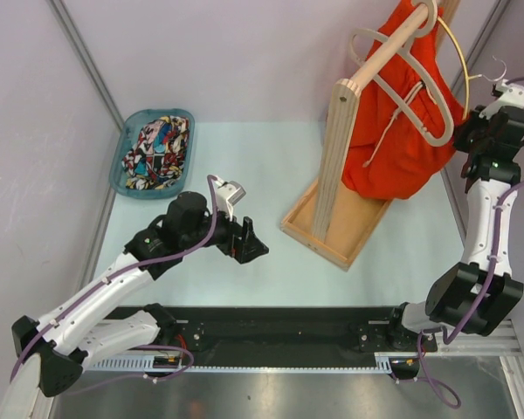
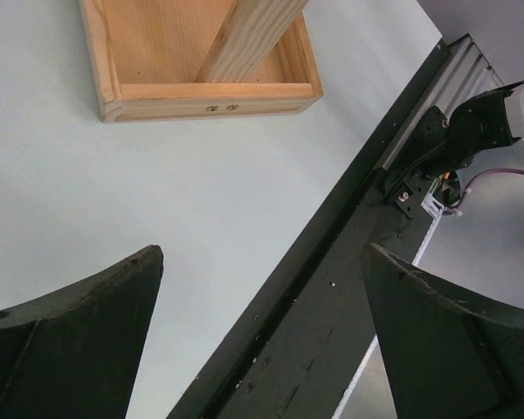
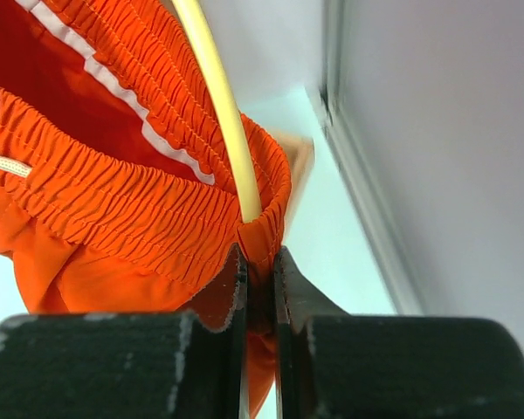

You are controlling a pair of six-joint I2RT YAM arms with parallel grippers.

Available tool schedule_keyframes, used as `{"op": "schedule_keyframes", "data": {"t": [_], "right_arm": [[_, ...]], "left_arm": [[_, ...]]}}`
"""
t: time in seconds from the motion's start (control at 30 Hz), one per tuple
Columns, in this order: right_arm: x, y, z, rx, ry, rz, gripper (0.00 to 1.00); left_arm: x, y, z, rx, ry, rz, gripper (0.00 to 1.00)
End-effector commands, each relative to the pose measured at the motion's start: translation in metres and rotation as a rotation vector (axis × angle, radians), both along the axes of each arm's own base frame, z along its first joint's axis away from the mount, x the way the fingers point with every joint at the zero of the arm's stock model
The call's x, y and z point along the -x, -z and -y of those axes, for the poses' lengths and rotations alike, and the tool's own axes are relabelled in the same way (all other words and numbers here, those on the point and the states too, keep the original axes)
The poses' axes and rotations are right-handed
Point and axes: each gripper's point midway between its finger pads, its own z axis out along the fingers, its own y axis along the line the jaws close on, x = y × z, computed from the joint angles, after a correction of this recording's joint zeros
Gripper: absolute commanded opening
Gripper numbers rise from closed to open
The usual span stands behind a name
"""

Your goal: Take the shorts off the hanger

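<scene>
We log a pale bench (image 1: 271, 262) carrying a wooden rack (image 1: 332, 157). Orange shorts (image 1: 389, 148) hang from the right pincer. Well left of the rack, a teal basket (image 1: 120, 161) holds the comic-print shorts (image 1: 157, 148). Left pincer (image 2: 264, 257) hovers just left of the rack's base, fingers wide apart, holding nothing. Right pincer (image 3: 259, 266), right of the rack, is clamped on the orange waistband where we see a yellow hanger rod (image 3: 217, 96) touching it.
</scene>
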Motion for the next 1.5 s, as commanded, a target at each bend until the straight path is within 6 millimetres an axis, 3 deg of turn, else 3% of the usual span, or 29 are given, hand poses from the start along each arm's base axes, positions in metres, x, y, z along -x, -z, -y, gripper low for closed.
{"op": "schedule_keyframes", "data": {"t": [0.0, 0.33, 0.37, 0.67, 0.8, 0.93, 1.13, 1.2, 1.23, 1.3, 1.33, 1.37, 1.43, 1.47], "right_arm": [[0.034, 0.004, -0.001, -0.146, 0.107, -0.024, 0.0], [0.079, 0.043, -0.065, -0.281, 0.051, -0.19, 0.0], [0.084, 0.053, -0.078, -0.282, 0.03, -0.226, 0.0], [0.114, 0.111, -0.118, -0.323, -0.071, -0.362, 0.0], [0.131, 0.146, -0.145, -0.361, -0.17, -0.431, 0.0], [0.144, 0.144, -0.186, -0.323, -0.326, -0.396, 0.0], [0.161, 0.155, -0.218, -0.271, -0.414, -0.382, 0.0], [0.16, 0.146, -0.228, -0.229, -0.458, -0.332, 0.0], [0.157, 0.141, -0.231, -0.213, -0.474, -0.306, 0.0], [0.156, 0.133, -0.24, -0.172, -0.525, -0.268, 0.0], [0.152, 0.128, -0.243, -0.158, -0.538, -0.242, 0.0], [0.15, 0.123, -0.244, -0.125, -0.559, -0.222, 0.0], [0.145, 0.118, -0.251, -0.079, -0.588, -0.204, 0.0], [0.142, 0.113, -0.257, -0.031, -0.623, -0.193, 0.0]], "left_arm": [[0.004, -0.035, 0.004, 0.088, 0.018, 0.058, 1.0], [0.012, -0.041, 0.01, 0.154, 0.037, 0.03, 1.0], [0.011, -0.04, 0.01, 0.156, 0.033, 0.027, 1.0], [0.005, -0.05, 0.009, 0.195, -0.032, 0.01, 1.0], [-0.003, -0.053, 0.007, 0.213, -0.074, 0.0, 1.0], [-0.017, -0.062, 0.007, 0.257, -0.113, 0.002, 1.0], [-0.039, -0.073, 0.005, 0.308, -0.132, -0.039, 1.0], [-0.05, -0.082, 0.007, 0.311, -0.135, -0.028, 1.0], [-0.057, -0.096, 0.005, 0.322, -0.139, -0.008, 1.0], [-0.069, -0.097, 0.007, 0.296, -0.151, -0.014, 1.0], [-0.076, -0.117, 0.006, 0.311, -0.156, 0.022, 1.0], [-0.081, -0.123, 0.006, 0.306, -0.156, 0.036, 1.0], [-0.093, -0.12, 0.008, 0.24, -0.153, 0.036, 1.0], [-0.1, -0.146, 0.004, 0.225, -0.162, 0.114, 1.0]]}}
